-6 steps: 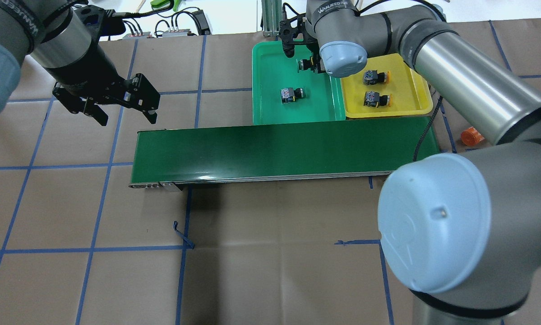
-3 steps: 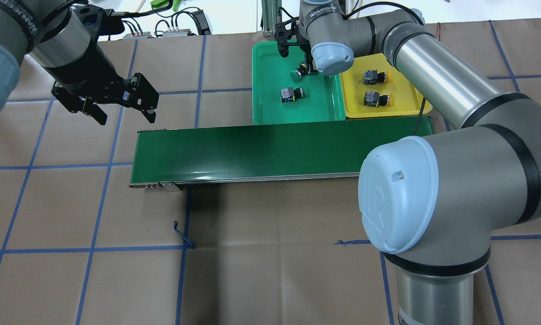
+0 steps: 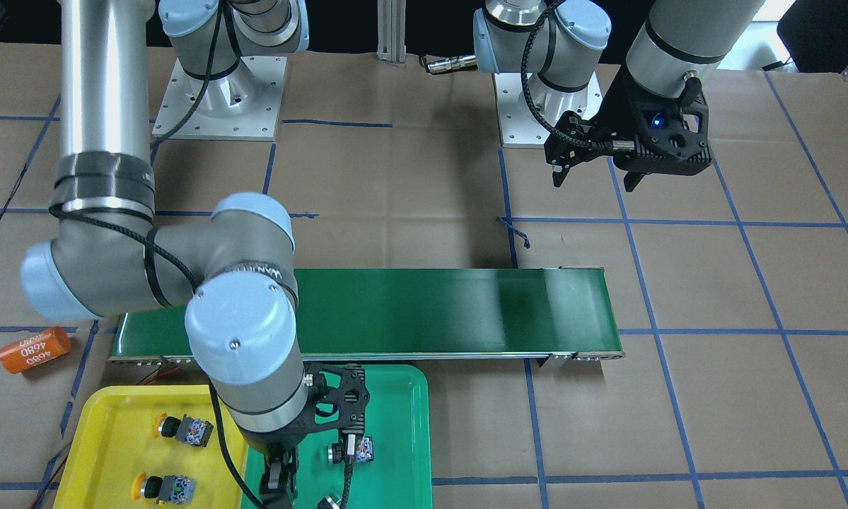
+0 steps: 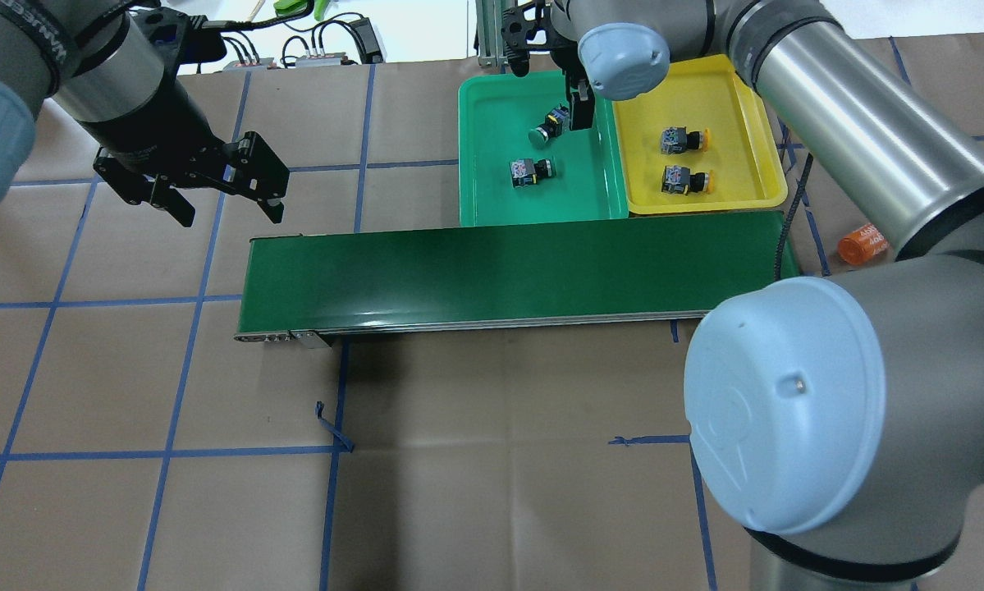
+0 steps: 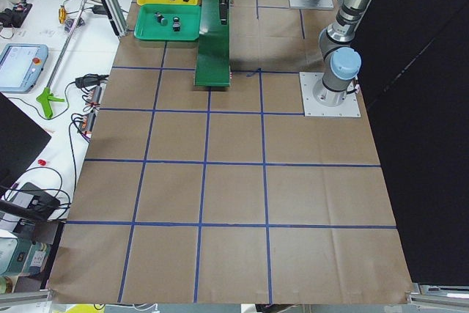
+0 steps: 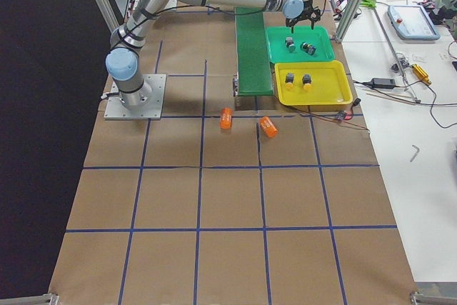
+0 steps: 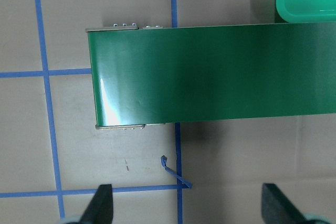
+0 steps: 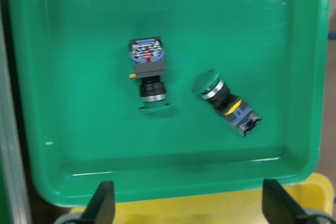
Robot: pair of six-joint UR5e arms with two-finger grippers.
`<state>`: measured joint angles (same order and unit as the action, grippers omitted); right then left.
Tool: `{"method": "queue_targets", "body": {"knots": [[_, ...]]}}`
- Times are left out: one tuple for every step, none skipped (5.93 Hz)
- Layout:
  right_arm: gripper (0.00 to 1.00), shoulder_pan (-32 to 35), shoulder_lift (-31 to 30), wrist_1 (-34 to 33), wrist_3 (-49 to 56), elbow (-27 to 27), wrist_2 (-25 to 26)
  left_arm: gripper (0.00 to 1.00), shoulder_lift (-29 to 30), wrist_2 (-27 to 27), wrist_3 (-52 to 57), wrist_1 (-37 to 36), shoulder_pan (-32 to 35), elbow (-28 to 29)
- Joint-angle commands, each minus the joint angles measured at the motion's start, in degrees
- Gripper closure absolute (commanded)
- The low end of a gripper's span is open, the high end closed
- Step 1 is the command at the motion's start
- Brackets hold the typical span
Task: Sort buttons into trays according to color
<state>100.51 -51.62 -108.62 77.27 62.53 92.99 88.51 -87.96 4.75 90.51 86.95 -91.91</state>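
Observation:
The green tray (image 4: 492,189) holds two green buttons: one (image 4: 533,171) near its middle and one (image 4: 547,128) lying tilted further back. In the right wrist view both buttons (image 8: 151,77) (image 8: 226,100) lie free on the tray floor. My right gripper (image 4: 547,82) hangs open above the tray's far part, with nothing between its fingers. Two yellow buttons (image 4: 682,139) (image 4: 685,180) lie in the yellow tray (image 4: 738,98) beside it. My left gripper (image 4: 227,209) hovers open and empty off the near-left end of the belt.
A long dark-green conveyor belt (image 4: 508,267) runs in front of both trays. An orange cylinder (image 4: 861,244) lies on the paper right of the belt. An aluminium post (image 4: 487,33) and cables stand behind the green tray.
My right gripper carried a green button down into the green tray, let it go and rose toward the tray's far edge. The left arm has not moved.

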Motion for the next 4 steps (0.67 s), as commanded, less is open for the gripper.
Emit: {"method": "queue_targets", "body": {"knots": [[0.0, -0.1, -6.4, 13.0, -16.4, 0.1, 0.3, 0.01, 0.0, 0.0, 0.0, 0.0, 0.0, 0.0], [0.0, -0.2, -10.2, 18.6, -28.1, 1.9, 0.3, 0.01, 0.0, 0.0, 0.0, 0.0, 0.0, 0.0], [0.0, -1.8, -16.0, 19.9, -37.1, 7.9, 0.0, 0.01, 0.0, 0.0, 0.0, 0.0, 0.1, 0.1], [0.0, -3.9, -23.3, 19.7, -43.4, 14.7, -0.4, 0.01, 0.0, 0.0, 0.0, 0.0, 0.1, 0.0]]}}
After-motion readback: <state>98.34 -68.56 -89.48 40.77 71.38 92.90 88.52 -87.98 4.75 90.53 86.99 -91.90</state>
